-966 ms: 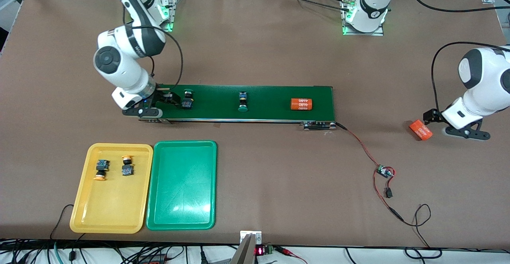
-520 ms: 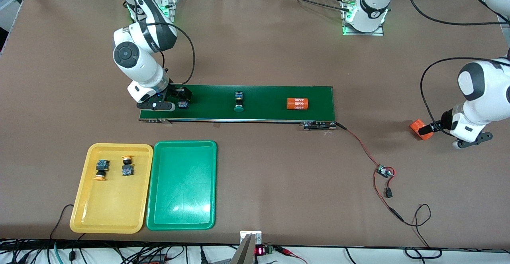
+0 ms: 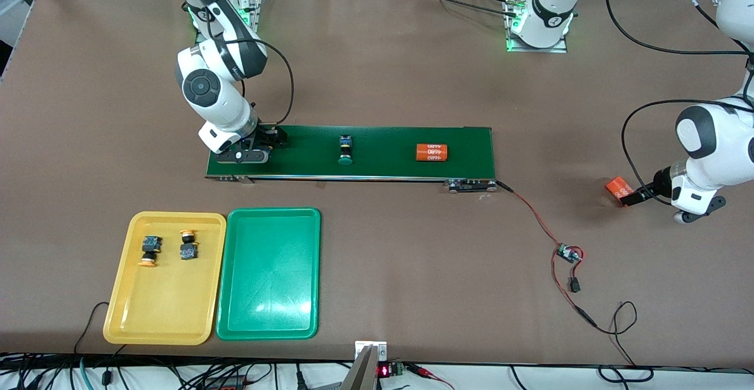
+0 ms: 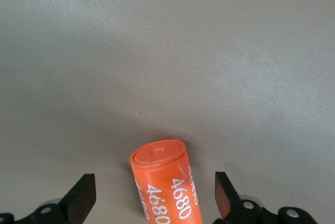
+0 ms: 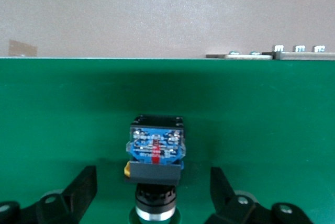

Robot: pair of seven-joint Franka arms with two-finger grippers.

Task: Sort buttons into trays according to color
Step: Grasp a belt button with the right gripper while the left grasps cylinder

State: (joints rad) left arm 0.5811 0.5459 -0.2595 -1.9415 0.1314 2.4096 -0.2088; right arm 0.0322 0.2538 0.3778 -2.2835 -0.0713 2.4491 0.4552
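Closing on the green-capped button (image 5: 156,167) at the right arm's end of the conveyor belt (image 3: 383,166) is the step in hand, as I judge it; the right gripper (image 5: 153,192) sits low over the belt with its jaws wide apart, straddling the button's body without yet gripping it; to do it well the jaws should squeeze the flat black-and-blue sides, centred, then lift straight before carrying to the green tray (image 3: 268,319), which holds nothing yet. That button lies on its side, long axis running back between the jaws toward the wrist, terminal end pointing away from it. A second green button (image 3: 345,149) lies mid-belt, cap toward the front camera; two yellow-capped buttons (image 3: 149,251) lie in the yellow tray (image 3: 159,325). The left gripper (image 4: 153,199) waits with jaws wide open around, not touching, an orange cylinder (image 4: 166,182) on the worktop (image 3: 412,72).
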